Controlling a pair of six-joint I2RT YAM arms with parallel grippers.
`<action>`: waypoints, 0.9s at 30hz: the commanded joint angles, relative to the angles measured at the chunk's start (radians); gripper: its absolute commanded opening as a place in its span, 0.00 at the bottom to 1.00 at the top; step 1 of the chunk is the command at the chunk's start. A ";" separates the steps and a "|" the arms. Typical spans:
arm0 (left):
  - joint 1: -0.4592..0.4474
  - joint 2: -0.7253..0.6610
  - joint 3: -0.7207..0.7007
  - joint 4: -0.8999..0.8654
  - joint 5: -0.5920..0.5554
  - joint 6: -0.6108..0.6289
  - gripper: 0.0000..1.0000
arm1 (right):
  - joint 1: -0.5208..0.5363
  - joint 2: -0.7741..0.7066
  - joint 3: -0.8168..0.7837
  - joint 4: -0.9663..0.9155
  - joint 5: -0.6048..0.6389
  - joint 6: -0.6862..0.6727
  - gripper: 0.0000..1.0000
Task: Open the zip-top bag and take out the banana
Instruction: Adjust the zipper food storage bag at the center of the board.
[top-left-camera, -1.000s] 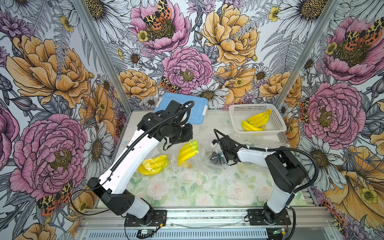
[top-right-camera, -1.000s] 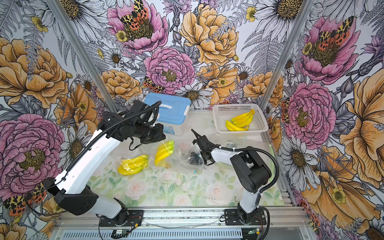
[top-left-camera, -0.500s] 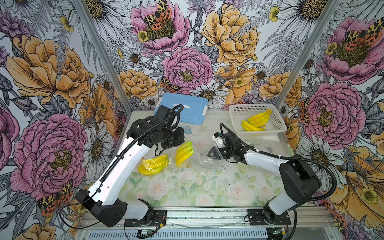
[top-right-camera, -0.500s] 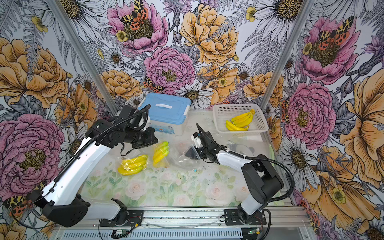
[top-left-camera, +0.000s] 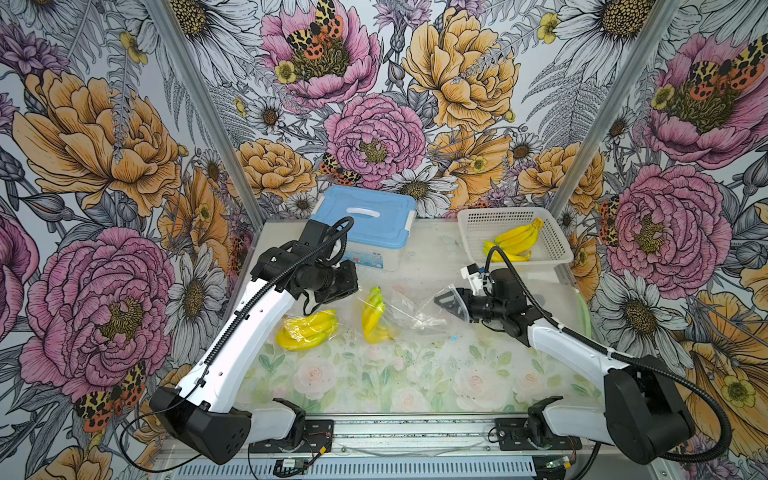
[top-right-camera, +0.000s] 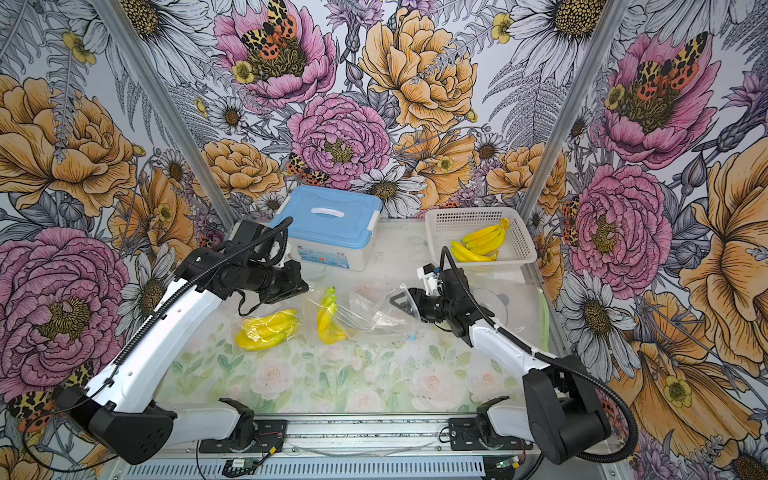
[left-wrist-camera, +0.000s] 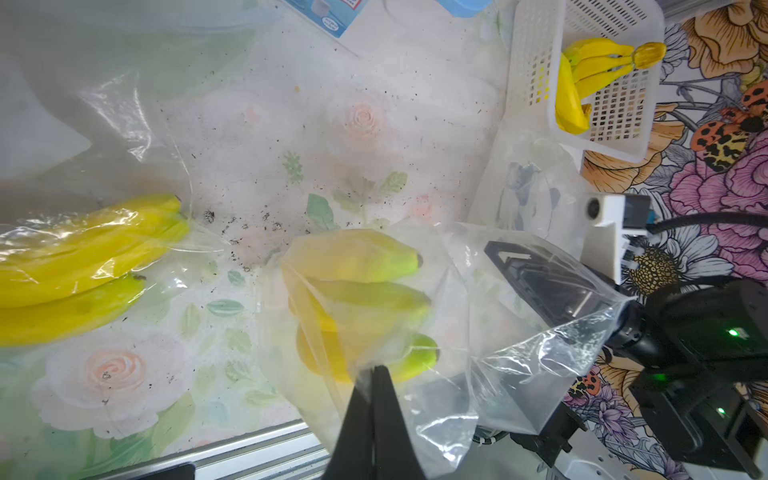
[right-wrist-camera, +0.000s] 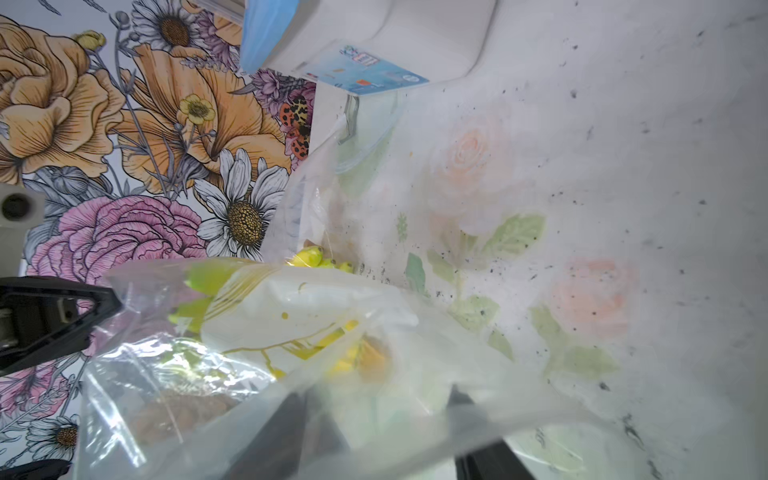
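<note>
Fingers (left-wrist-camera: 358, 424) of the left gripper (left-wrist-camera: 374, 368) are pressed together on the clear film of the zip-top bag (top-left-camera: 415, 313), while the right gripper (top-left-camera: 451, 300) sits in the bag's mouth.
The bag hangs crumpled over the middle of the surface (top-left-camera: 374, 376), between the two grippers, with its open end turned toward the right edge. Inside, at the closed end, a banana bunch (top-left-camera: 372, 318), yellow with green tips, points its tips at the far edge. The right gripper's fingers (right-wrist-camera: 299, 428) stand apart with film draped over them; whether they hold it I cannot tell. The left arm rises from the near left corner, its wrist bent steeply down toward the bag. The right arm stretches low from the near right corner. A second bagged bunch (top-left-camera: 307, 330) lies just left of the bag. A blue-lidded box (top-left-camera: 365, 224) stands at the far edge, and a white basket (top-left-camera: 490, 222) at the far right corner.
</note>
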 joint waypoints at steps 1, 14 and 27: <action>0.024 -0.038 -0.051 0.066 0.053 0.031 0.00 | -0.020 -0.043 -0.004 -0.037 -0.076 0.039 0.60; 0.108 -0.110 -0.179 0.101 0.100 0.064 0.00 | -0.073 -0.088 0.005 -0.145 -0.084 0.063 0.61; 0.116 -0.118 -0.209 0.105 0.120 0.078 0.00 | 0.041 0.064 0.173 -0.144 -0.233 -0.089 0.64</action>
